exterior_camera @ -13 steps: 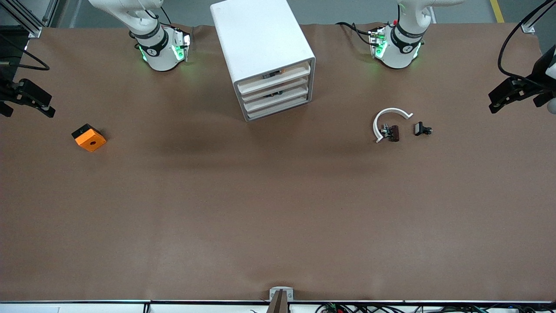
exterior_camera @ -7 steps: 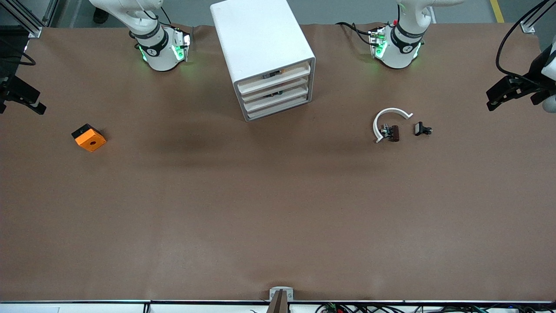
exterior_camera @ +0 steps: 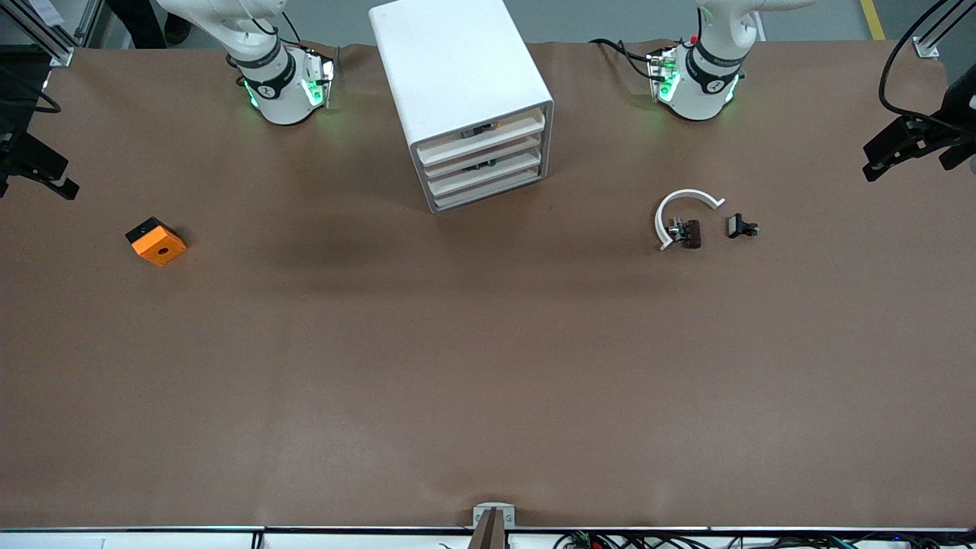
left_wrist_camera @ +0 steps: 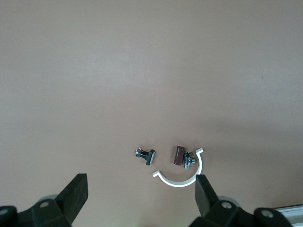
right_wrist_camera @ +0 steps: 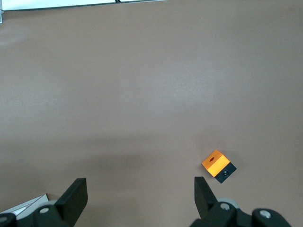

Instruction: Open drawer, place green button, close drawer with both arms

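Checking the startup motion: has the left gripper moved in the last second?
Yes. The left gripper, open, has shifted slightly toward the arm bases' edge, away from the white arc.

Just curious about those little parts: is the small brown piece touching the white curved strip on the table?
Cannot tell. In the left wrist view the brown piece sits inside the white arc, with a metal bit between them reaching toward the arc; neither view shows contact or gap plainly.

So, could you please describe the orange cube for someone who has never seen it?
From the right arm's base, come toward the front camera and that arm's end of the table: the orange cube lies alone. Its orange top with a round hole sets it apart from the small dark parts by the white arc.
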